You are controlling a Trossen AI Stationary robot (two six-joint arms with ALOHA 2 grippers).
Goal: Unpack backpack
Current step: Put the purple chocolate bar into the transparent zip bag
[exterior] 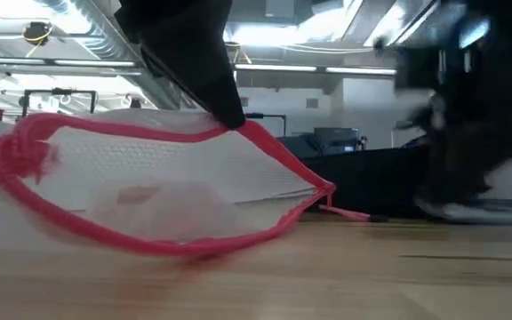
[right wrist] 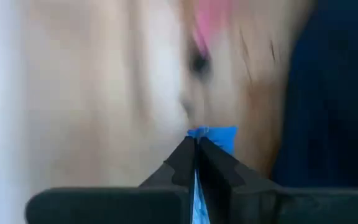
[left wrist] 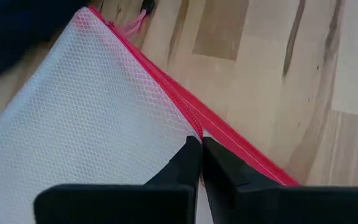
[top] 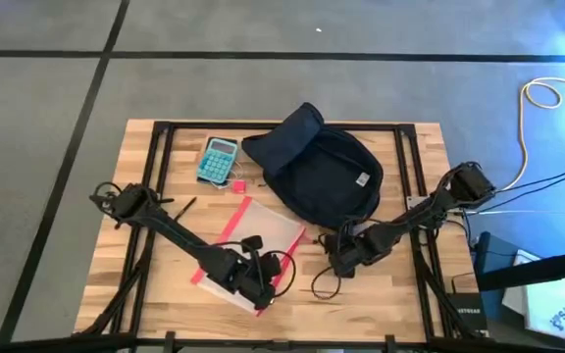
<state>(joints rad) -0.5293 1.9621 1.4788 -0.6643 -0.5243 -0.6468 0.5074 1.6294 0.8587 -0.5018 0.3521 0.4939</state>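
At the near edge of the counter (top: 381,304), the left gripper (left wrist: 199,144) has its fingers closed on the red zipper edge of a clear mesh pouch (top: 253,235). In the low view this pouch is lifted at that edge and its other end rests on the wood. Near it, toward the right side, the right gripper (right wrist: 196,140) has its fingers pressed together on a small blue thing (right wrist: 213,134); I cannot tell what this thing is.

Farther back, in the middle of the far half of the counter, lies the backpack (top: 327,172), flat, with its flap pushed toward the far edge. Just beside it, toward the far left corner, is a teal calculator (top: 218,160), and a dark pen (top: 185,207) lies near the left side.

I judge the backpack to be soft and floppy, and light if it is now almost empty. It will fold and sag when lifted, so the best hold is a pinch on the fabric rim of the opening or on a strap, not on the smooth front.
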